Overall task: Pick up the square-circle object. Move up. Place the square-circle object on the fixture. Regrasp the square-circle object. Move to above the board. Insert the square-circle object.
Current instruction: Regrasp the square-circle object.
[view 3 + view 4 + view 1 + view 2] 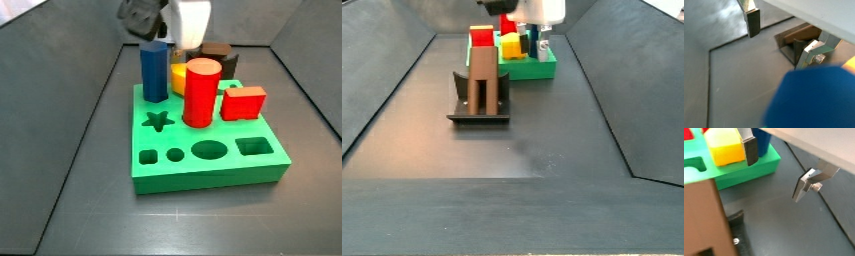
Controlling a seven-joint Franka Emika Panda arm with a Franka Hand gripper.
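Observation:
The square-circle object (484,70), dark brown, stands in the black fixture (476,108) on the grey floor. It also shows in both wrist views (808,34) (697,213) and, small, behind the board in a side view (214,52). My gripper (777,50) is open and empty, its silver fingers (749,150) wide apart. It hangs high over the edge of the green board (201,170) nearest the fixture, close to the tall blue peg (155,70), and apart from the object. In a side view the gripper (540,15) is above the board (529,68).
On the board stand a red cylinder (201,92), a red cube (243,102) and a yellow piece (724,148). Star, round, oval and square holes (201,152) are open in its top. Sloping grey walls (382,90) close in the floor.

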